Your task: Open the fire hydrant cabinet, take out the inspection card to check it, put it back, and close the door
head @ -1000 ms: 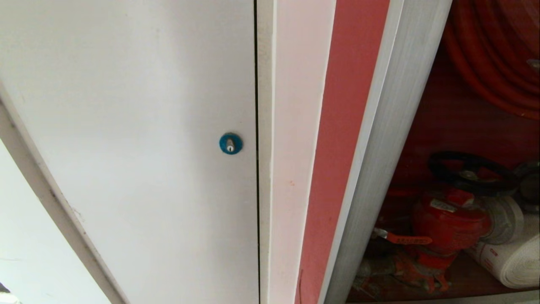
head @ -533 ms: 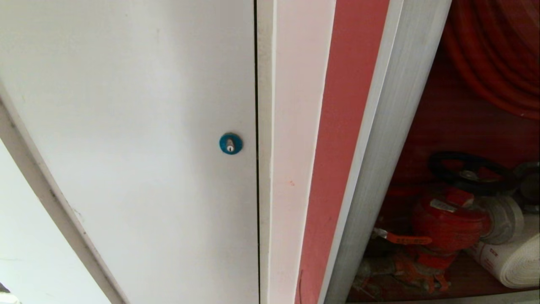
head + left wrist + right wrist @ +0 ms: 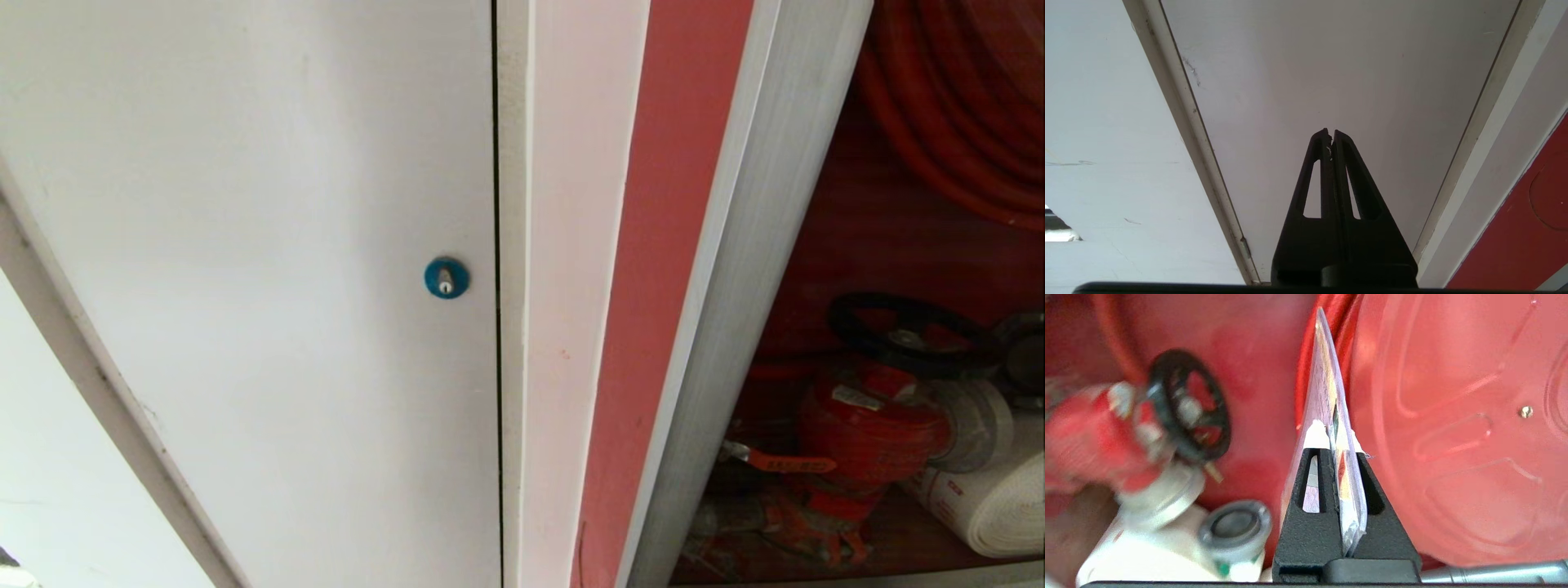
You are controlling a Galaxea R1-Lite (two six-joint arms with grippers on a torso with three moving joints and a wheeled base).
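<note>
The fire hydrant cabinet stands open at the right of the head view, its silver frame beside a red valve and a coiled red hose. Neither arm shows in that view. In the right wrist view my right gripper is shut on the inspection card, seen edge-on in its clear sleeve, inside the cabinet between the valve and a red reel disc. My left gripper is shut and empty, parked facing a plain white door. The cabinet's door is out of view.
A plain white door with a blue round lock fills the left of the head view. A red strip runs beside the frame. A black handwheel and a rolled white hose sit low in the cabinet.
</note>
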